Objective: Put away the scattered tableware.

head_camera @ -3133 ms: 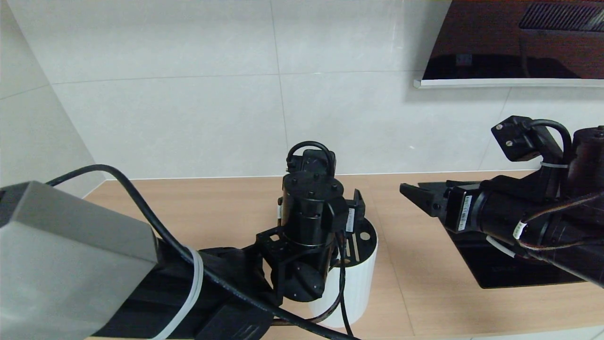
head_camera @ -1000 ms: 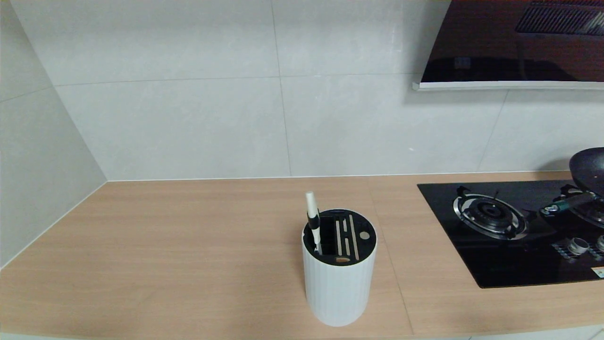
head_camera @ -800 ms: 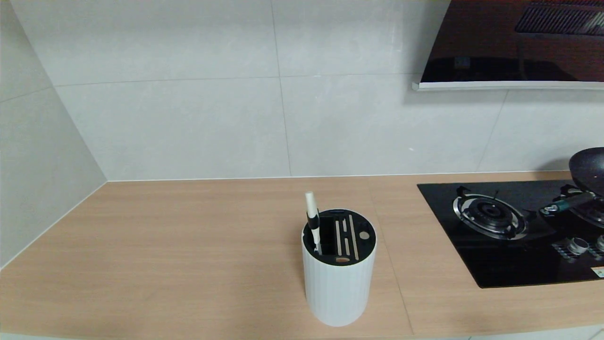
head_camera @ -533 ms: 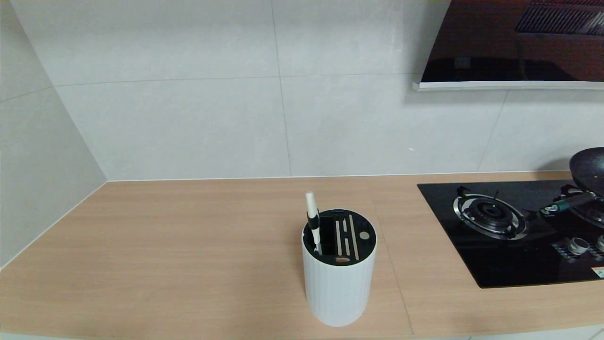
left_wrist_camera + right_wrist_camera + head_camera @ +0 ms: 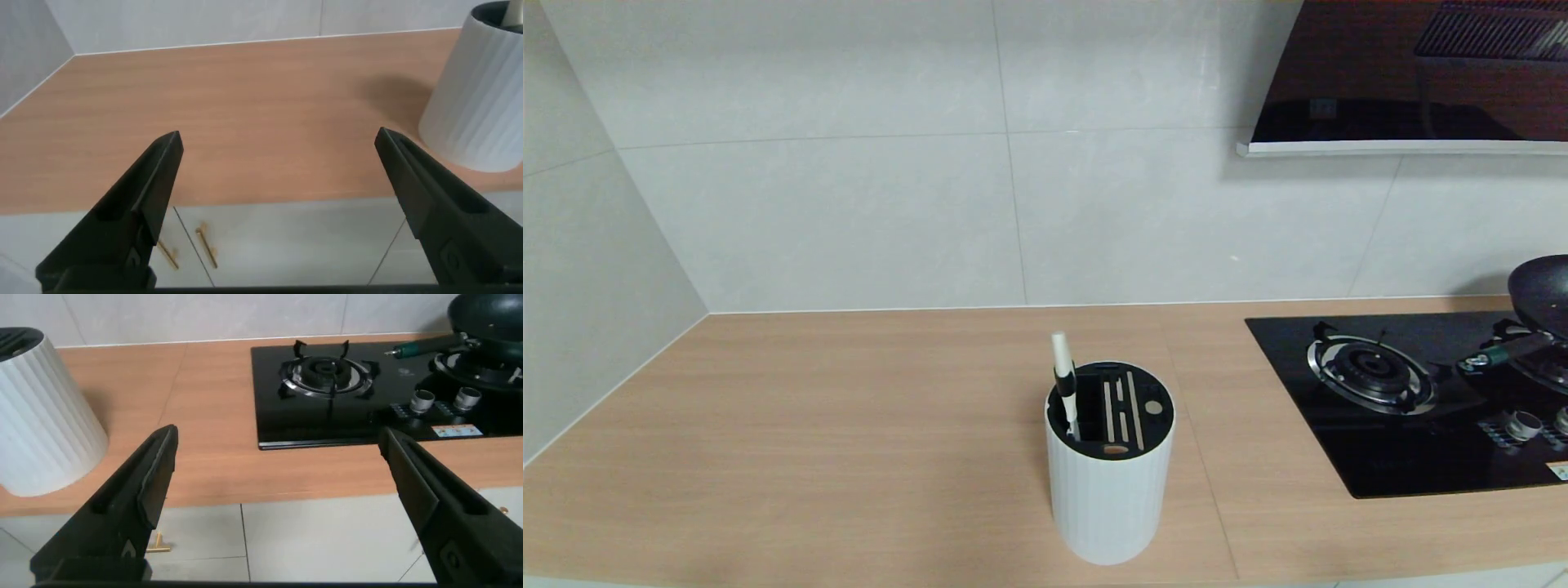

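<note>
One white, black-banded utensil (image 5: 1062, 369) stands in the one white ribbed cylindrical holder (image 5: 1109, 498) near the front edge of the wooden worktop (image 5: 849, 408). My left end effector (image 5: 278, 140) and right end effector (image 5: 278, 434) are both spread wide.

Level: bright, soft and even in the head view and both wrist views.
Direction: from above, right and near, judged by where the shadows fall.
Shadow, wall: a soft grey band on the wall tiles (image 5: 849, 220), left of and under the range hood (image 5: 1405, 73). A fainter patch lies beside the pan (image 5: 1539, 294).
Shadow, worktop: a soft-edged patch on the worktop (image 5: 849, 425), just left and far of the white holder (image 5: 1111, 498).
Glare: the hood's glossy dark panel carries mirror reflections. The hob (image 5: 1388, 465) gives a dull sheen.
Contrast: the fingers of the left end effector (image 5: 278, 137) and the right end effector (image 5: 278, 434) read as flat dark shapes.
Distortion: tile seams bow slightly toward the head view's edges.
</note>
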Controlling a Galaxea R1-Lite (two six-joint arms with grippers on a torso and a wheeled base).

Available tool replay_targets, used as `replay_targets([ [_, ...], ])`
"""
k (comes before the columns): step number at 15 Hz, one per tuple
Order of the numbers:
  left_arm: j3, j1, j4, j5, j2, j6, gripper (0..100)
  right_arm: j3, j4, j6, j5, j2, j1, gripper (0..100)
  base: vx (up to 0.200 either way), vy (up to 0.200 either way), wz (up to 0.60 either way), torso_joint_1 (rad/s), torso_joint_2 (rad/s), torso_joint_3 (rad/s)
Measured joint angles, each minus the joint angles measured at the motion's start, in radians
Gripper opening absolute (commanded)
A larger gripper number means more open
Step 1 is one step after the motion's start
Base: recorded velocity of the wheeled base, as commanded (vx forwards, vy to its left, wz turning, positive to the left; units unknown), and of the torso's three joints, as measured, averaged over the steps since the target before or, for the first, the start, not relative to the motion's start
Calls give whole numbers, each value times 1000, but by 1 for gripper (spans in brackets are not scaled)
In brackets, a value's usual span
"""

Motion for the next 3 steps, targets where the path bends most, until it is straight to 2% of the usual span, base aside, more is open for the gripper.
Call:
replay_targets([
  [3,0,0,0,0,0,-5,100,0,1,-1,1,0,0,100,0,0,0,0,0,0],
])
